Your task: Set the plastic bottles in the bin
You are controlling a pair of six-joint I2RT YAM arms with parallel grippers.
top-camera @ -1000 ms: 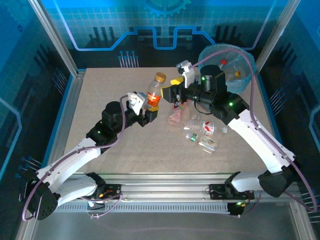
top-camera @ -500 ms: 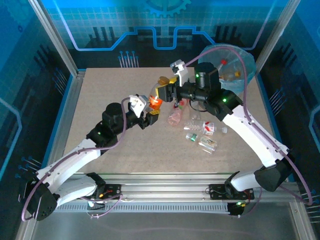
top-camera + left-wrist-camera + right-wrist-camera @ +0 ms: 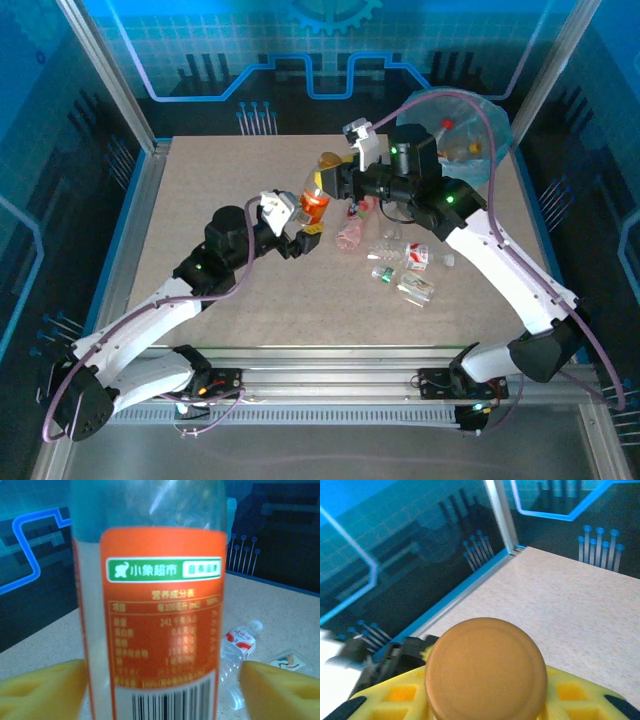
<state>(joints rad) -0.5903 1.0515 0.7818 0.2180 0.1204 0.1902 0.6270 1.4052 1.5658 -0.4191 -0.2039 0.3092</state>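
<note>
Top external view: nearest the arm bases, the left gripper (image 3: 305, 224) is seen reaching up to the lower part of an upright orange-labelled bottle (image 3: 314, 200), which is held above the middle of the table (image 3: 220, 180). Left wrist view: the bottle's label is framed between two yellow pads (image 3: 45, 690). One pad is set against the bottle's side and a thin gap is seen at the other, so this grip is being slackened.

Just beyond, the right gripper (image 3: 335, 182) is clamped on the bottle's neck. Right wrist view: the brown cap (image 3: 485, 667) is seen from above, with gridded yellow fingers (image 3: 395, 697) drawn in close beneath it on both sides.

To the right of the held bottle, loose bottles (image 3: 405, 268) are scattered on the table, and a pink one (image 3: 350, 232) lies nearest the grippers.

At the far right corner, the bin (image 3: 500, 130) is lined with a light-blue bag, and a red-capped bottle (image 3: 452, 138) is seen lying inside it.
</note>
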